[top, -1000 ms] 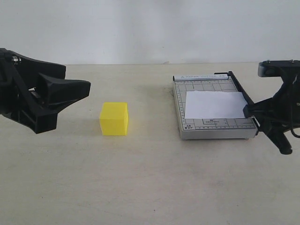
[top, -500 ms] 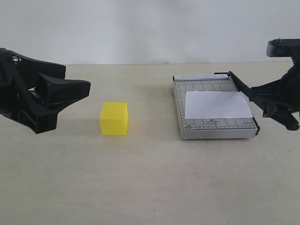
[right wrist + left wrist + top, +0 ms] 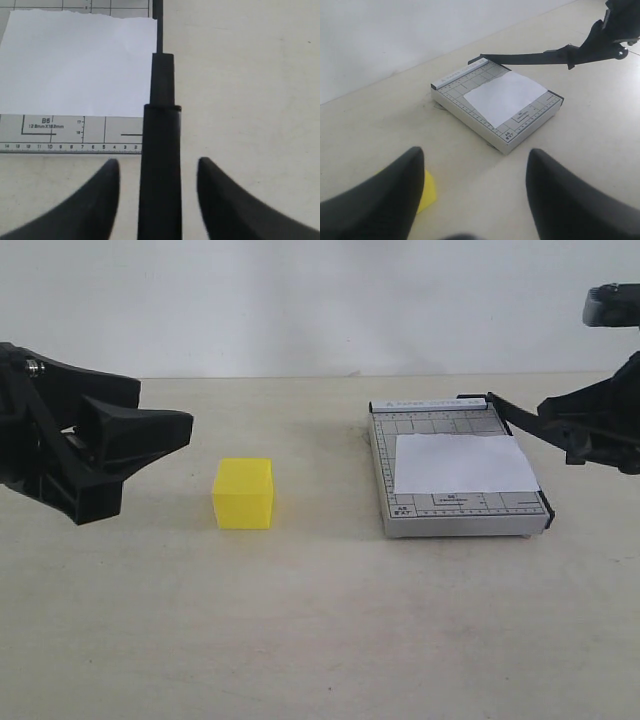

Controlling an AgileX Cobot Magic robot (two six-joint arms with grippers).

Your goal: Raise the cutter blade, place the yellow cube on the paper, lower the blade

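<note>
The yellow cube (image 3: 243,493) rests on the table left of centre, and a sliver of the cube (image 3: 426,190) shows beside one left finger. My left gripper (image 3: 170,435) hovers open to the cube's left, nothing between its fingers (image 3: 476,152). The white paper (image 3: 462,464) lies on the grey gridded trimmer board (image 3: 385,480). The cutter blade (image 3: 515,415) is lifted off the board's right edge, hinged at the far corner. My right gripper (image 3: 575,435) holds the blade's thick handle (image 3: 161,140) between its fingers (image 3: 157,161), above the table beside the board.
A plain white wall runs behind the beige table. The board (image 3: 455,95) stands on small feet, paper (image 3: 505,95) covering its right part. The raised blade (image 3: 530,58) slants out past the board's right side. Bare tabletop lies between cube and board.
My right gripper has risen and moved back with the blade handle, swinging the blade up from the board's edge. The left gripper, cube and paper have stayed put.
</note>
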